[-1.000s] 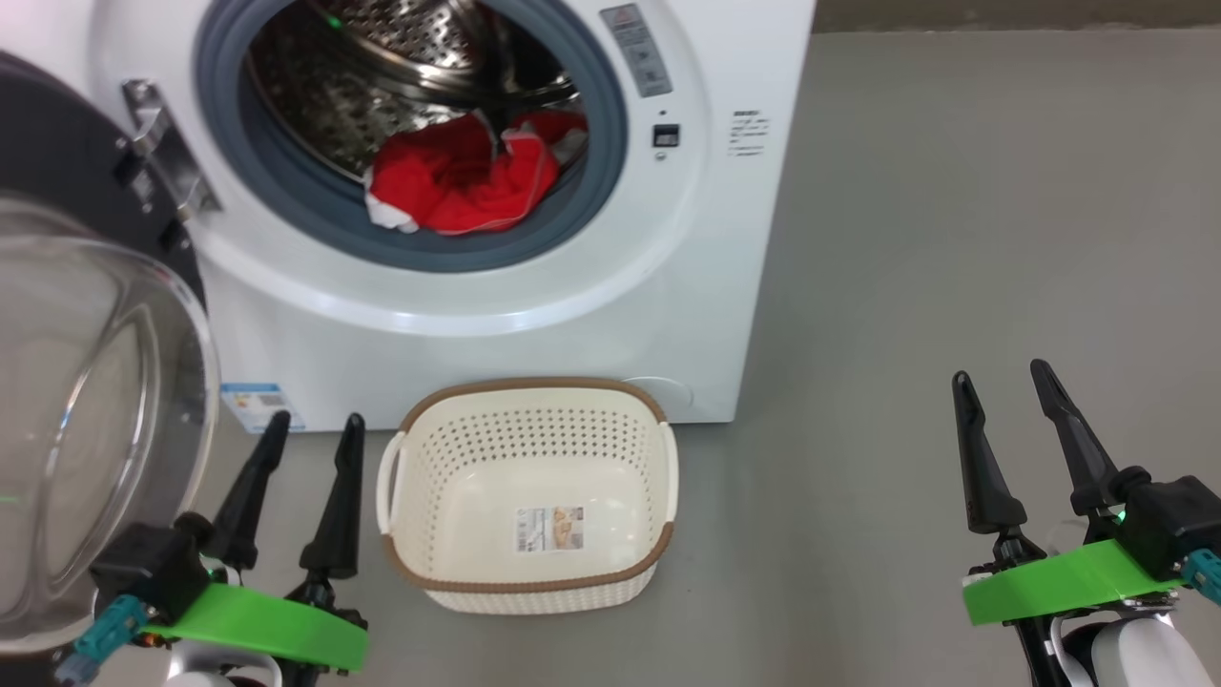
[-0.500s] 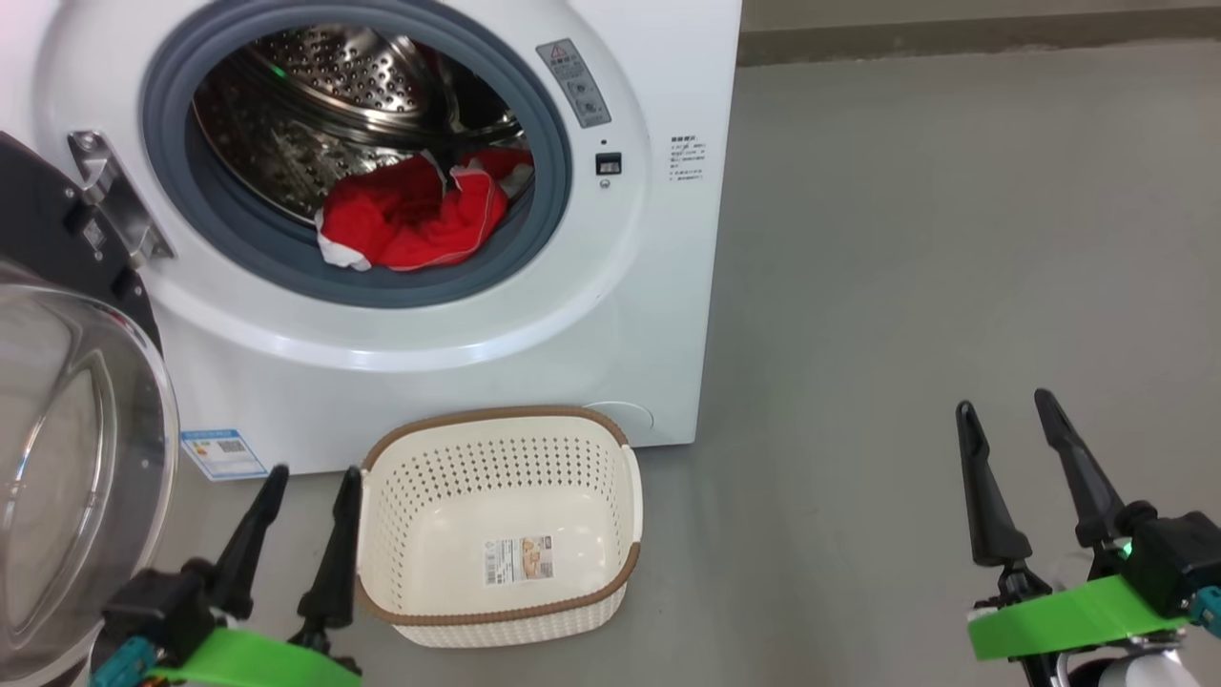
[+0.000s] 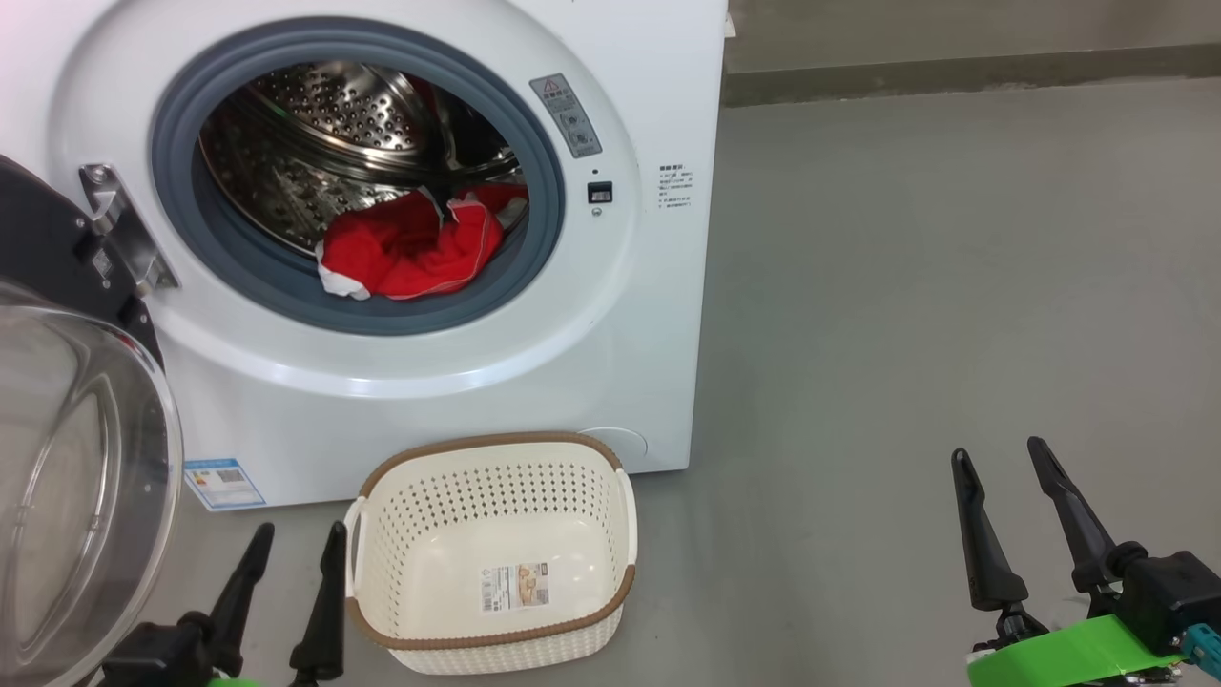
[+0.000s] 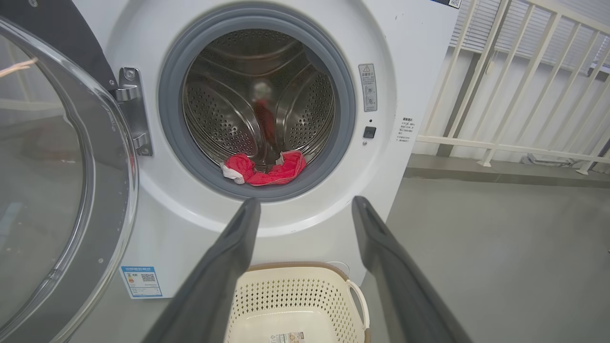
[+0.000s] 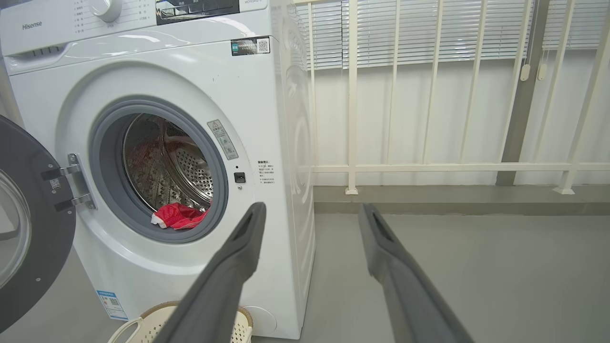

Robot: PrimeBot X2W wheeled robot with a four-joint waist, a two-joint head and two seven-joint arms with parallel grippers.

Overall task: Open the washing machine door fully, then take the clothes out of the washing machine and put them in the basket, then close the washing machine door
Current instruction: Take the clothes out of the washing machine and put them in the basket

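Unloading step, not yet begun. Clothes [image 3: 405, 256] heaped at the drum's front lip inside the washing machine [image 3: 429, 410]. Basket [image 3: 496, 444] empty on the floor against the machine's foot, below the opening. Washing machine door [image 3: 86, 477] swung wide on the machine's hinge side. Reach over the grey ring, pinch a top fold, and lift clear of the lip before lowering. Left gripper [image 3: 299, 527] low before the machine, right gripper [image 3: 996, 449] off its far side. Both spread open, empty, fingers pointing forward.
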